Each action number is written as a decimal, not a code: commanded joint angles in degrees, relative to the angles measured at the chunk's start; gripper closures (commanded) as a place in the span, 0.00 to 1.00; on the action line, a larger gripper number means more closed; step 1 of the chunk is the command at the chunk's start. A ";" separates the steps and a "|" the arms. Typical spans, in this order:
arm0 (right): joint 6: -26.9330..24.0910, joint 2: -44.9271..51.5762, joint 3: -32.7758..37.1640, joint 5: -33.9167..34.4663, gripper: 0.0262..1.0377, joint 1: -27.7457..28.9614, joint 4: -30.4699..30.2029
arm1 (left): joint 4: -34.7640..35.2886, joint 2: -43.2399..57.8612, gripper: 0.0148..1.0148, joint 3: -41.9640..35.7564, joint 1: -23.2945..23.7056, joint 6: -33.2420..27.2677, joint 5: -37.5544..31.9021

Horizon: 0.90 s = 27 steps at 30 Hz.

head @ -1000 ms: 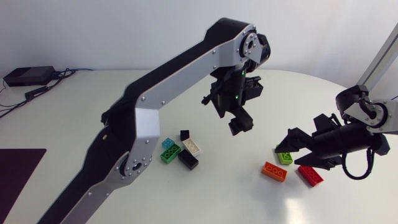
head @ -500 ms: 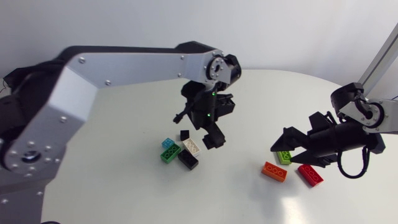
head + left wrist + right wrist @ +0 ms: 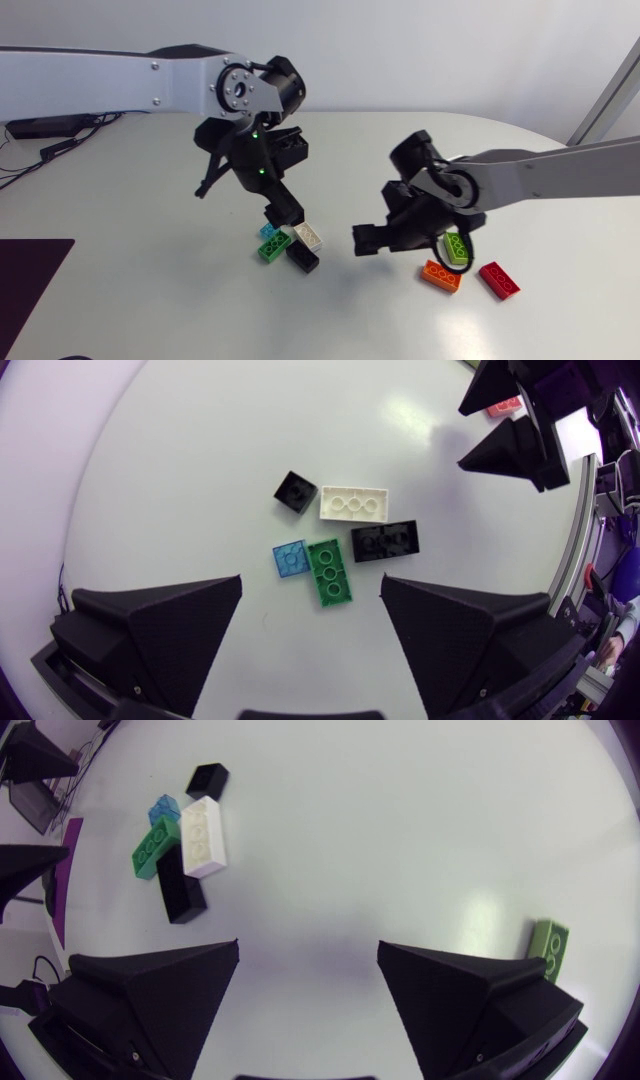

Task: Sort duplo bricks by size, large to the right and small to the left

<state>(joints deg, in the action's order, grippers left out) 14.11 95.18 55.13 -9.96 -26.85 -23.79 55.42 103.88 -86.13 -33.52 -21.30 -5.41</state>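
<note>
A cluster of bricks lies mid-table: a small blue brick (image 3: 268,231), a long green brick (image 3: 272,247), a long white brick (image 3: 308,234) and a long black brick (image 3: 302,258). The left wrist view also shows a small black brick (image 3: 297,490) beside the white brick (image 3: 354,503). My left gripper (image 3: 281,211) hangs open high above this cluster, holding nothing. Right of the cluster my right gripper (image 3: 360,241) is open and empty, low over bare table. Right of it lie a light green brick (image 3: 458,248), an orange brick (image 3: 441,275) and a red brick (image 3: 499,280).
The white table (image 3: 150,200) has bare room left of the cluster and between the two brick groups. A dark mat (image 3: 30,270) lies at the front left edge. A black box with cables (image 3: 45,122) sits at the far left.
My left arm swung left and came over the central cluster, its fingers spreading slightly wider. My right arm moved left from the right-hand bricks toward the middle.
</note>
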 commanded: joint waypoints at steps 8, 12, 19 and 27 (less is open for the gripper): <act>-5.06 10.82 15.88 5.30 0.04 -9.27 0.76 | -1.45 -9.66 0.04 5.97 4.51 1.00 -0.39; -8.84 15.30 17.82 7.32 0.04 -10.24 2.35 | -2.77 -11.77 0.04 8.43 4.78 1.79 -0.22; -11.74 19.78 20.80 9.60 0.04 -11.12 4.10 | -3.47 -13.70 0.04 10.01 5.04 2.49 -0.22; -12.26 22.95 26.08 9.78 0.04 -11.64 3.66 | -3.65 -13.88 0.04 10.63 4.43 2.49 -0.04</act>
<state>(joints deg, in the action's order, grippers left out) 2.90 116.25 79.88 -0.75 -37.71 -20.38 52.03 91.05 -77.41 -28.97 -19.81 -5.82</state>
